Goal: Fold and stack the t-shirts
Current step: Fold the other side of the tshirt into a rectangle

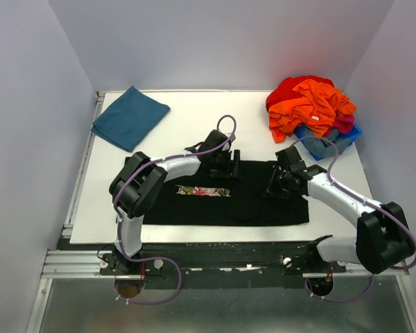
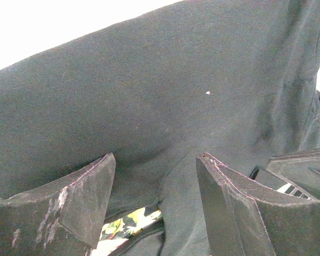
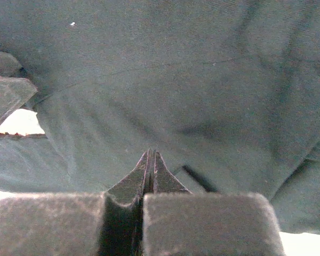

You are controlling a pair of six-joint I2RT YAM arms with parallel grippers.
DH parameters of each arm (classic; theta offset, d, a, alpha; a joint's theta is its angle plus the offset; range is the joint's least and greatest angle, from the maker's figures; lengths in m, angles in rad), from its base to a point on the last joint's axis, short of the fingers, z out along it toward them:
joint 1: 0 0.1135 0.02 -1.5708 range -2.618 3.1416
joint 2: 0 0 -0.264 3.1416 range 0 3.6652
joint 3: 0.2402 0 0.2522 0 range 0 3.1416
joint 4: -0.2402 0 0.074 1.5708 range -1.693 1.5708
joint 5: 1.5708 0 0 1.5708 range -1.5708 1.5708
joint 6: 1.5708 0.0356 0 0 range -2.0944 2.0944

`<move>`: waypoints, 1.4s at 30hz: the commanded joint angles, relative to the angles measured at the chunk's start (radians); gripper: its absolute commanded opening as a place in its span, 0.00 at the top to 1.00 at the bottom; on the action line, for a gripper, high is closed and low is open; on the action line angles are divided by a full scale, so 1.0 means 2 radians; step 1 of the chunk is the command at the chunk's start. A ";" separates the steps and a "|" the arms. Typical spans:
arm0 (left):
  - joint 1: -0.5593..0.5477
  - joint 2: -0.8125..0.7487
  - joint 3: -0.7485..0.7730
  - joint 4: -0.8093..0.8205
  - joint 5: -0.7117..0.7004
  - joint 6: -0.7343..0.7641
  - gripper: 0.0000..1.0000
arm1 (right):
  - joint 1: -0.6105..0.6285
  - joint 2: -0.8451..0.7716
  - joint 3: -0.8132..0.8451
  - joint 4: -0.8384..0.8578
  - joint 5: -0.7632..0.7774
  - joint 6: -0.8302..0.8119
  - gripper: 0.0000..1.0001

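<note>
The black t-shirt [image 1: 236,201] lies folded into a wide band at the front middle of the table, with its floral print [image 1: 203,190] showing. My left gripper [image 1: 224,165] is at the shirt's back edge. In the left wrist view it [image 2: 156,157] is open, its jaws standing either side of a raised fold of black cloth [image 2: 165,96], with the print [image 2: 125,224] just below. My right gripper [image 1: 275,186] is over the shirt's right part. In the right wrist view it [image 3: 151,153] is shut, with no cloth visible between the tips. The teal-blue shirt [image 1: 130,116] lies folded at the back left.
A heap of red and orange clothes [image 1: 312,104] fills a blue bin [image 1: 347,137] at the back right. Bare white table [image 1: 194,118] lies behind the black shirt. Walls stand close on three sides.
</note>
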 commanded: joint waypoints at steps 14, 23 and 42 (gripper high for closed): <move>0.007 0.028 0.022 -0.012 0.000 0.002 0.22 | 0.042 -0.055 -0.092 -0.063 -0.058 0.068 0.99; 0.011 0.036 0.019 0.001 0.019 0.000 0.22 | 0.042 -0.214 -0.077 -0.181 -0.063 0.079 0.99; 0.011 -0.098 -0.019 -0.014 -0.007 0.006 0.15 | 0.042 -0.119 -0.067 -0.067 0.079 0.120 0.99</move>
